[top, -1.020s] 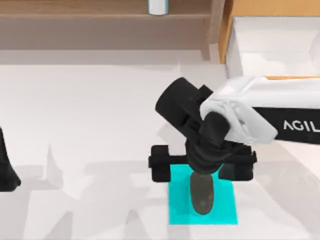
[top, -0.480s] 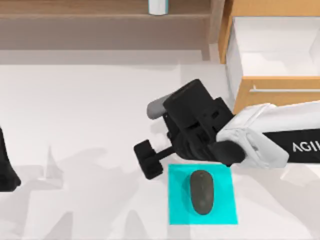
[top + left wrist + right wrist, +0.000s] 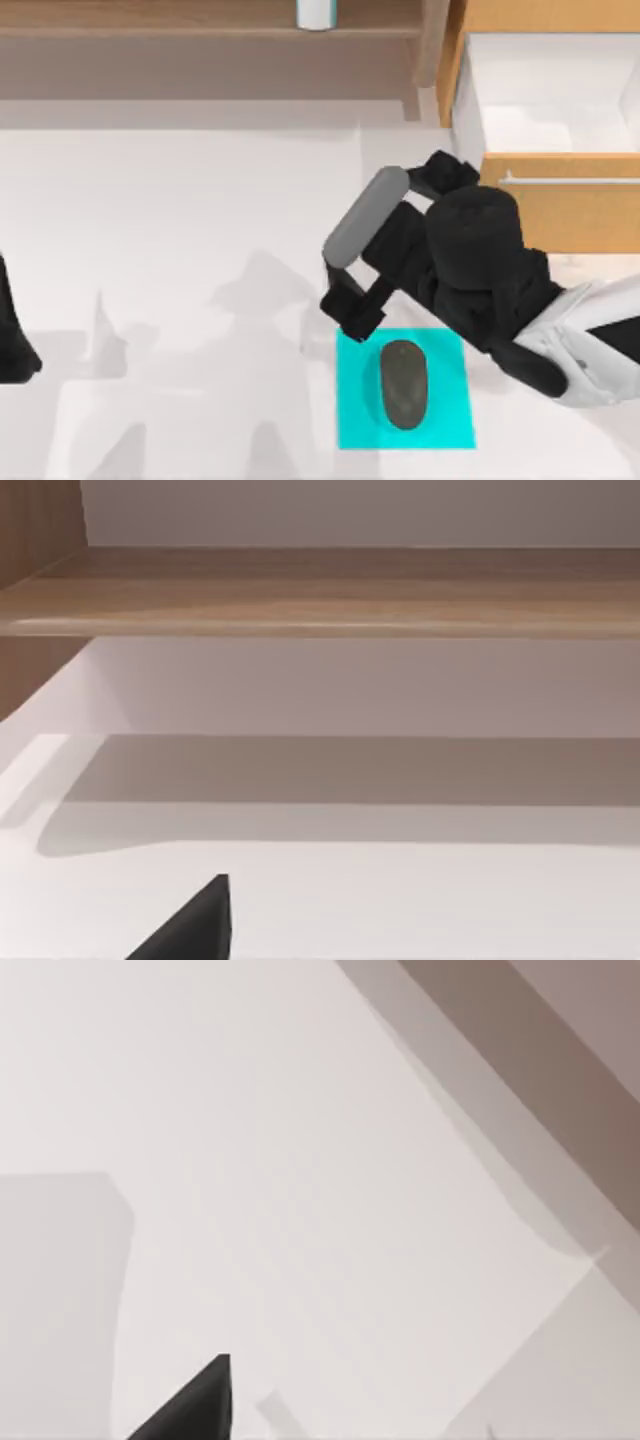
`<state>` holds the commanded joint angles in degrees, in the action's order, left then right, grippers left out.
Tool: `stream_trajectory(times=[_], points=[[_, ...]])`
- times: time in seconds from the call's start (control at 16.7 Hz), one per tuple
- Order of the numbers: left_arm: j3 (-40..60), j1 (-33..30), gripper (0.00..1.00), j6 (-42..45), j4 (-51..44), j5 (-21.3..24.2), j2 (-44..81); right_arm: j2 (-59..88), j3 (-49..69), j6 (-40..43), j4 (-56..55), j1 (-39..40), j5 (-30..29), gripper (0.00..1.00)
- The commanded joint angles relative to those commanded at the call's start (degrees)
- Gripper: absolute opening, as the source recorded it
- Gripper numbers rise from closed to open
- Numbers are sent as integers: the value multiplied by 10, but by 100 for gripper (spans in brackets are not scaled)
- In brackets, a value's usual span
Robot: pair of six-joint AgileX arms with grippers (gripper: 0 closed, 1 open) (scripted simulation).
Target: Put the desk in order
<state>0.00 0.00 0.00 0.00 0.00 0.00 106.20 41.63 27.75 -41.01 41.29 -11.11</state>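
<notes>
The desk (image 3: 180, 220) is a wide white top with a brown wooden shelf (image 3: 200, 45) along the back. At the back right stands a light-wood drawer unit (image 3: 560, 200), its drawer pulled open. A dark grey mouse (image 3: 403, 383) lies on a cyan mat (image 3: 450, 420) near the front. My right gripper (image 3: 390, 240) hovers just behind the mat, turned sideways and open, holding nothing. One of its fingers (image 3: 195, 1405) shows over bare desk. My left gripper (image 3: 15, 340) is parked at the left edge.
A small white and blue cylinder (image 3: 314, 12) stands on the shelf. The open drawer's white inside (image 3: 550, 100) shows nothing in it. A thin silver bar handle (image 3: 570, 180) runs across its front. In the left wrist view the shelf board (image 3: 320, 590) spans the desk.
My right gripper has lifted off the mouse and swung back toward the drawer unit, turning sideways. The mouse stays on the cyan mat. The left arm has not moved.
</notes>
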Motion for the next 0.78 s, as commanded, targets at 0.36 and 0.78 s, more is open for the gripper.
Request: stream_trajectory(times=[0.36, 0.78], points=[[0, 0, 100, 0, 0, 0, 0, -1, -143, 304, -309, -68, -42, 100], [0, 0, 100, 0, 0, 0, 0, 51, -270, 554, -543, -173, -90, 100]])
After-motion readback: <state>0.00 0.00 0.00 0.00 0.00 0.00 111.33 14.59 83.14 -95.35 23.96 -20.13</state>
